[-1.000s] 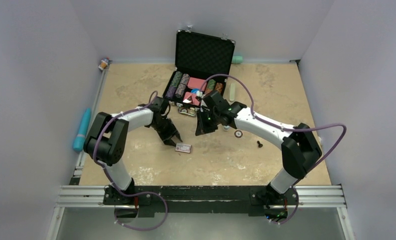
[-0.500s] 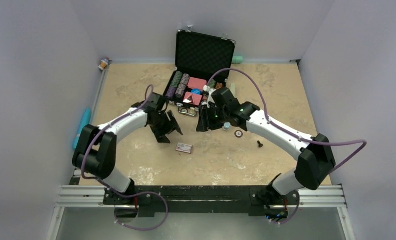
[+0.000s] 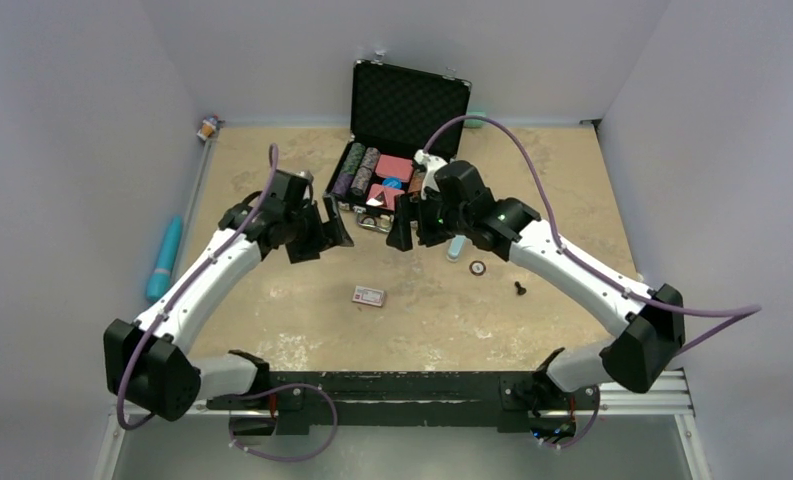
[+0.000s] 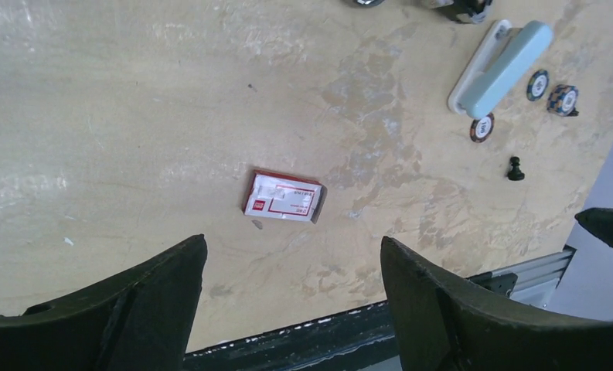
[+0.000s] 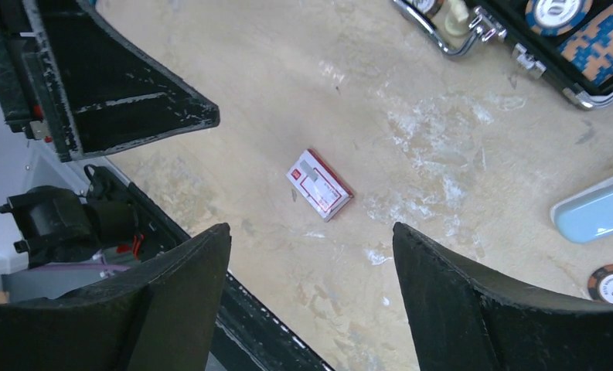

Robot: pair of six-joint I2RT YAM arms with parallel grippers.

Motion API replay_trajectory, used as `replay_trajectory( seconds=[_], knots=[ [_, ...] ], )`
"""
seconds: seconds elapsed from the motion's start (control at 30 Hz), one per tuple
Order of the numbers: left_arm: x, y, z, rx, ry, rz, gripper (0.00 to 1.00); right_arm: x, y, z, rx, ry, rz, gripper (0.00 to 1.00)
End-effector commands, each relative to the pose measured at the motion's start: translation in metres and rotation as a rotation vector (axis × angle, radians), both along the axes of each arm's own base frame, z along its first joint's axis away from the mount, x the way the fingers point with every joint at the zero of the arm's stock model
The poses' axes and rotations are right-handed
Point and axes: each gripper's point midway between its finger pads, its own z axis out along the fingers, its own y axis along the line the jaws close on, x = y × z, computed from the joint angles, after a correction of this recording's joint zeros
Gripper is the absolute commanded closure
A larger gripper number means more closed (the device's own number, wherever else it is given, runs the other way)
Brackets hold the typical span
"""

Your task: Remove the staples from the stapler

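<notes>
Nearest the arm bases, flat on the table [image 3: 302, 330]: a box [image 4: 282, 195], with a tiny grey sliver, seemingly the staples [image 4: 257, 225], just beside its corner. Farther out to the right, a pale blue stapler [image 4: 504, 66] lying beside loose chips [image 4: 481, 127]. Above the table, left gripper [image 4: 291, 246] and right gripper [image 5: 311, 232], both spread wide and holding nothing; beyond them, an open case [image 3: 402, 100].

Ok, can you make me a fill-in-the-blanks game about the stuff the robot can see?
The small box is red and ____.
The stapler is light ____.
The black case at the back has its lid ____.
The left pincer and the right pincer both hold ____.
Missing words: white; blue; open; nothing.
</notes>
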Motion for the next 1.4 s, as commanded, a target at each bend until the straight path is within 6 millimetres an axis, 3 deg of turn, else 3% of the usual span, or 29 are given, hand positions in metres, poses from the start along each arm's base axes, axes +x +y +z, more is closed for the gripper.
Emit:
replay_trajectory(
  seconds=[0.0,0.33,0.4,0.47,0.57,0.83,1.07,1.2,1.37],
  knots=[
    [0.006,0.010,0.047,0.047,-0.182,-0.072,0.14,0.012,-0.007,0.062,0.075,-0.175,-0.041,0.19],
    [-0.001,0.028,0.104,0.085,-0.432,-0.104,0.12,0.008,-0.037,0.141,0.265,-0.450,-0.153,0.13],
    [-0.001,0.033,0.112,0.092,-0.496,-0.092,0.11,0.003,-0.050,0.148,0.296,-0.500,-0.192,0.12],
    [0.000,0.037,0.119,0.088,-0.576,-0.069,0.01,-0.002,-0.062,0.154,0.325,-0.538,-0.225,0.11],
    [0.001,0.055,0.119,0.132,-0.675,0.002,0.00,-0.010,-0.079,0.163,0.397,-0.585,-0.289,0.11],
    [-0.018,0.089,0.094,0.274,-0.723,0.040,0.00,-0.030,-0.110,0.146,0.439,-0.576,-0.372,0.07],
    [-0.035,0.102,0.061,0.313,-0.689,0.045,0.00,-0.052,-0.132,0.141,0.556,-0.601,-0.414,0.04],
    [-0.043,0.106,0.046,0.297,-0.691,0.079,0.00,-0.050,-0.137,0.116,0.535,-0.523,-0.472,0.01],
    [-0.043,0.104,0.044,0.284,-0.702,0.071,0.00,-0.040,-0.142,0.079,0.437,-0.413,-0.566,0.01]
  ],
)
